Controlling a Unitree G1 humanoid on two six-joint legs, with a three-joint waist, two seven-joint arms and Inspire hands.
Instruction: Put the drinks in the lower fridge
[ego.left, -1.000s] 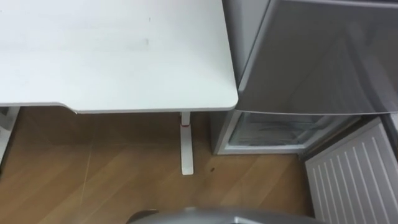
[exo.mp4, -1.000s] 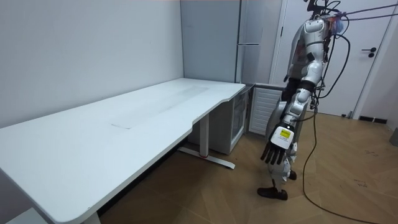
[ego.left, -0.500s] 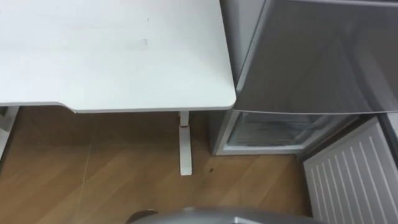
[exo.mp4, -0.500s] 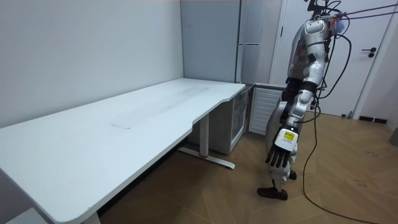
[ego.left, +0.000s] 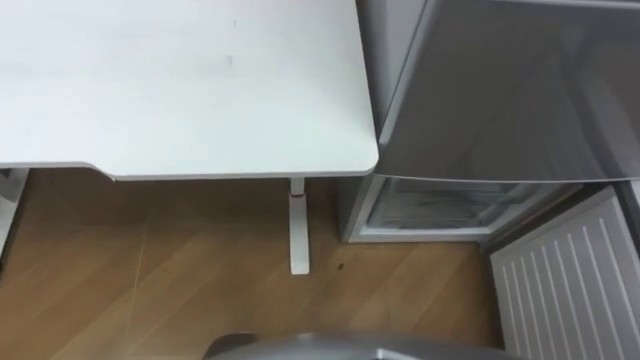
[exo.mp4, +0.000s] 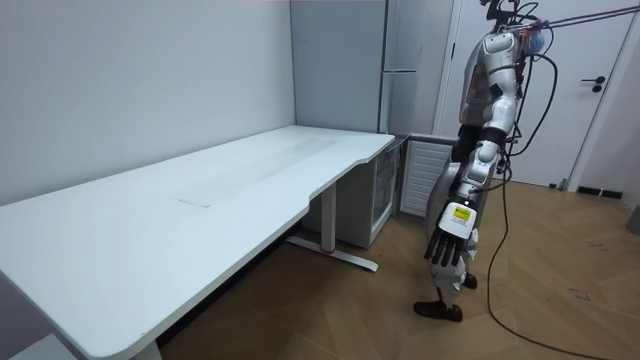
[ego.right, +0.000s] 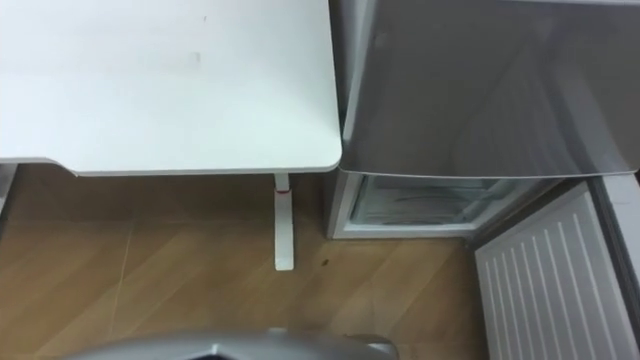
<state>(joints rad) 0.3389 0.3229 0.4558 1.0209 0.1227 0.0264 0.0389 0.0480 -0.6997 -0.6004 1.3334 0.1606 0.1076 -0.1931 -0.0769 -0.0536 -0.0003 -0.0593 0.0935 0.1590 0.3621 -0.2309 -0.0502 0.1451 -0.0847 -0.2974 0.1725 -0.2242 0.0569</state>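
Observation:
The tall grey fridge (ego.left: 500, 90) stands to the right of the white table (ego.left: 180, 90). Its lower compartment (ego.left: 440, 208) is open, showing a pale interior with a clear shelf. The compartment's white ribbed door (ego.left: 570, 280) is swung out over the wooden floor at the lower right. In the room view I stand upright before the fridge (exo.mp4: 400, 60), by the table's end. My left hand (exo.mp4: 447, 235) hangs at my side with straight fingers and holds nothing.
The table's white leg (ego.left: 297, 225) stands on the wooden floor just left of the open compartment. In the room view the long table (exo.mp4: 200, 200) runs along the wall toward the camera, and a closed white room door (exo.mp4: 590, 100) is behind me.
My left arm has swayed slightly at my side. The eye view has shifted a little; nothing else has moved.

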